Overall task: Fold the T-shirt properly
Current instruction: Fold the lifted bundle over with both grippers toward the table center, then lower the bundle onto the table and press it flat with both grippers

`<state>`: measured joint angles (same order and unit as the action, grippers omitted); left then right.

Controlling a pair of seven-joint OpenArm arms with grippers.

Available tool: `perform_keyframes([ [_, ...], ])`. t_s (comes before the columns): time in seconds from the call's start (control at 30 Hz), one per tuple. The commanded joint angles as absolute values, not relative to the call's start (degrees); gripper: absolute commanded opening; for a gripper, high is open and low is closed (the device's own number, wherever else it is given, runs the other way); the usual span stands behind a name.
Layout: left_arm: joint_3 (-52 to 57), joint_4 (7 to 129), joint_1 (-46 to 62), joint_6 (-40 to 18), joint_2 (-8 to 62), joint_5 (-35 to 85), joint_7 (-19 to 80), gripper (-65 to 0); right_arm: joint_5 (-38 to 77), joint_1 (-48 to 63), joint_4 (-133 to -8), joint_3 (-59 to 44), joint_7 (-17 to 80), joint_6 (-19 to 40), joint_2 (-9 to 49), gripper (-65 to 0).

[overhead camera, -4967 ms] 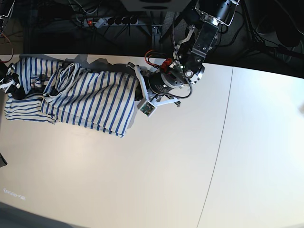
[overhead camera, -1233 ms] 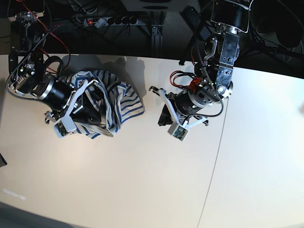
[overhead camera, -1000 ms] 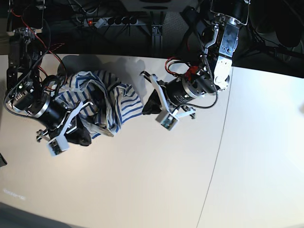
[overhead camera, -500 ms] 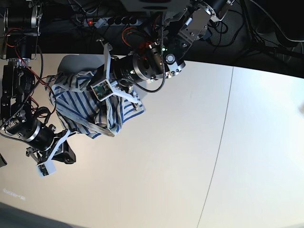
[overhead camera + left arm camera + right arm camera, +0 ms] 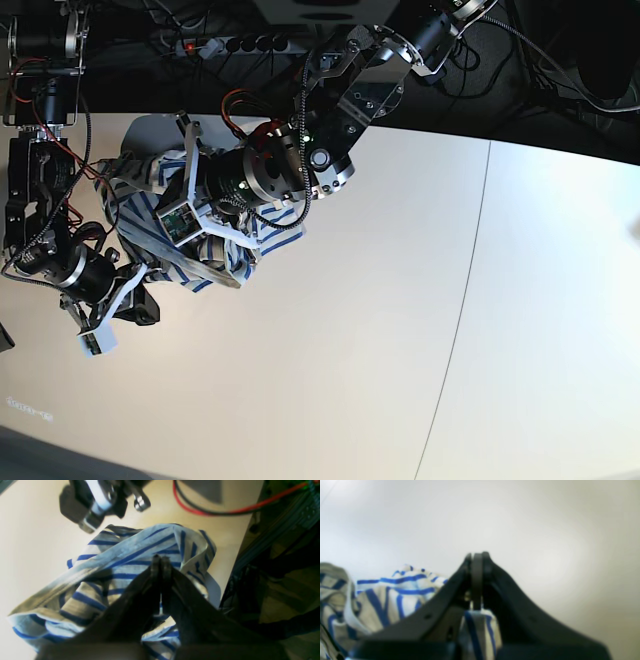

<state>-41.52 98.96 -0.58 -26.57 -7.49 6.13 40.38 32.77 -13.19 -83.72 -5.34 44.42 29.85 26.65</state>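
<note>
At the table's (image 5: 400, 330) far-left edge the T-shirt (image 5: 215, 255) lies bunched, right gripper (image 5: 477, 585) pinching a striped fold, left gripper (image 5: 160, 566) pressed together above it; spreading flat appears the next requirement.

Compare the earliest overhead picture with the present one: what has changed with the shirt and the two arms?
The T-shirt, then a rumpled, partly folded strip, is now a bunched heap. The left gripper swung from the shirt's right edge over its top, shut. The right gripper pulled toward the table's near-left, shut on a striped fold. The shirt remains at the far-left corner.
</note>
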Motion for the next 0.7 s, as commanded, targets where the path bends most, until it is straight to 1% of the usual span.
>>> perform_keyframes([
  [0.0, -41.6, 99.6, -1.5, -26.0, -8.4, 6.8, 38.5, -65.0, 34.1, -14.5, -84.0, -5.8, 43.3, 33.4, 27.5, -65.0],
  [0.27, -41.9, 94.5, -3.0, -26.0, -9.0, 6.5, 36.6, -65.0, 34.9, -14.5, -82.1, -5.8, 43.2, 33.4, 27.4, -65.0],
  [0.47, -44.3, 90.2, -3.8, -26.0, -9.0, 4.8, 35.8, -65.0, 34.9, -14.5, -82.1, -5.8, 43.2, 33.4, 27.4, -65.0],
  [0.67, -44.8, 88.0, -3.8, -25.9, -8.0, 1.9, 38.6, -65.0, 34.6, -14.5, -82.1, -5.8, 43.3, 33.4, 27.4, -65.0],
])
